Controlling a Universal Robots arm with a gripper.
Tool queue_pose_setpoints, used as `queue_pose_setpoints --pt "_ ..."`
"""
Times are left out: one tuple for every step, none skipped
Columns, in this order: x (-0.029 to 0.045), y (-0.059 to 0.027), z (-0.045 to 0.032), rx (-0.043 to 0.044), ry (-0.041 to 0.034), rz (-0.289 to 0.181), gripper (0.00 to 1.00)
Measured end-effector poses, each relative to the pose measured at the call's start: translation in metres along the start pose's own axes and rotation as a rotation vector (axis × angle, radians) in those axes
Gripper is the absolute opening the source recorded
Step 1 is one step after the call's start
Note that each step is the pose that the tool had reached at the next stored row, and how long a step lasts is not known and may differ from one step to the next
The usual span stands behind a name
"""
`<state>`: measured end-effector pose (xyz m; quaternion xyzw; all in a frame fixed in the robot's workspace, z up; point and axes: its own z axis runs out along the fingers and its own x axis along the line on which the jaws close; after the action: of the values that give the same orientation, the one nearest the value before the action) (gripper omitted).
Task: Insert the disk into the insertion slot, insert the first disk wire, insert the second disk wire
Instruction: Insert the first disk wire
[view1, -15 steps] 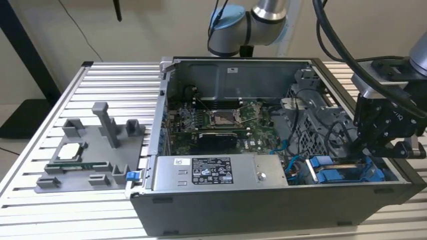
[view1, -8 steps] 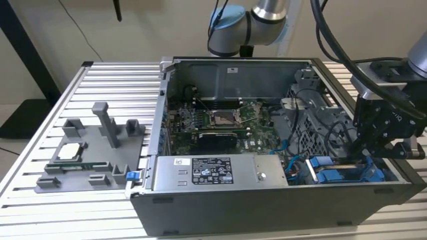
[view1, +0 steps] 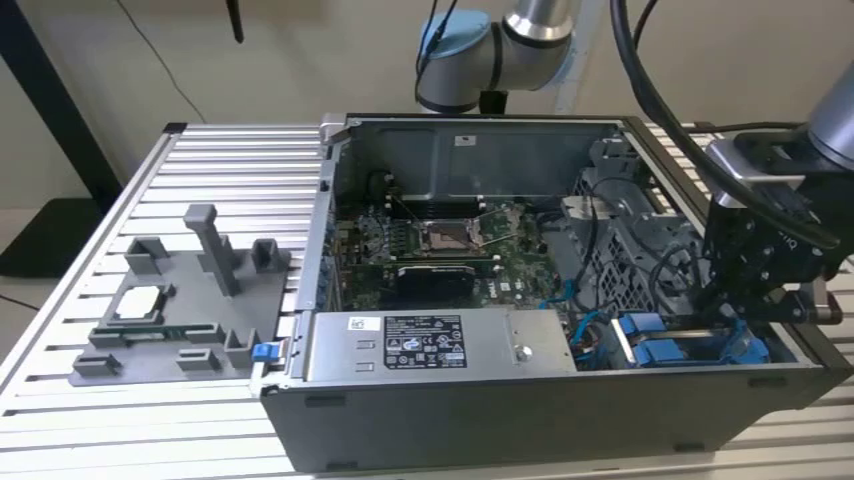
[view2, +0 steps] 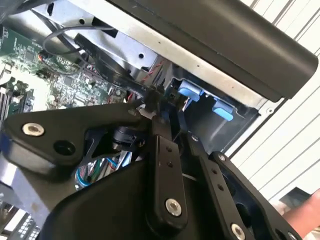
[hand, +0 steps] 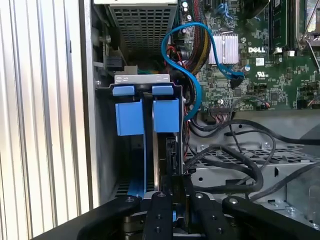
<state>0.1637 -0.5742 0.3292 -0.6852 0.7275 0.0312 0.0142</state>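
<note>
Fingers (hand: 159, 212) nearly closed beside the disk (hand: 165, 120), grasp unclear; we judge it rigid, weighty, best gripped by its blue frame (hand: 162, 91).

— How many blue carrier tabs (hand: 129, 112) in the first wrist view?
— Two, side by side. Also one looping blue cable (hand: 196, 92), one finned heatsink (hand: 223, 49) and one gripper (hand: 174, 182).
— And the exterior view?
— One computer case (view1: 534, 430), one power-supply box (view1: 427, 345), one CPU socket (view1: 447, 235), one grey fixture tray (view1: 187, 320).

Blue-framed disk (hand: 165, 114) sits edgewise in insertion slot (hand: 165, 79).
</note>
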Motion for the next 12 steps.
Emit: queue_pose_setpoints --pt "0.0000 0.0000 0.0002 0.0000 -0.0003 0.000 0.00" --pt "-0.0002 0.0001 -0.0008 0.0000 -0.0008 0.000 0.00" --pt "-0.0004 0.0002 -0.0037 -0.0004 -0.0031 0.000 0.00" --pt "-0.0006 0.0003 -0.0083 -0.0003 -0.0029 0.000 0.00" --pt "-0.0009 0.0005 -0.0139 -0.0001 -0.0015 0.000 0.00" --pt "-0.0012 0.0006 -0.0183 -0.0001 -0.0011 0.000 1.00" --pt "-0.0014 0.0006 -0.0225 -0.0001 -0.0017 0.000 1.00" --pt "-0.0018 0.0007 -0.0274 0.0000 -0.0010 0.000 1.00" --pt "-0.0020 0.0008 -0.0318 -0.0001 -0.0013 0.000 1.00" --pt "-0.0024 0.0010 -0.0364 -0.0001 -0.0012 0.000 1.00" --pt "-0.0028 0.0011 -0.0413 0.0000 -0.0012 0.000 1.00" --pt "-0.0032 0.0012 -0.0450 0.0003 -0.0011 0.000 1.00"
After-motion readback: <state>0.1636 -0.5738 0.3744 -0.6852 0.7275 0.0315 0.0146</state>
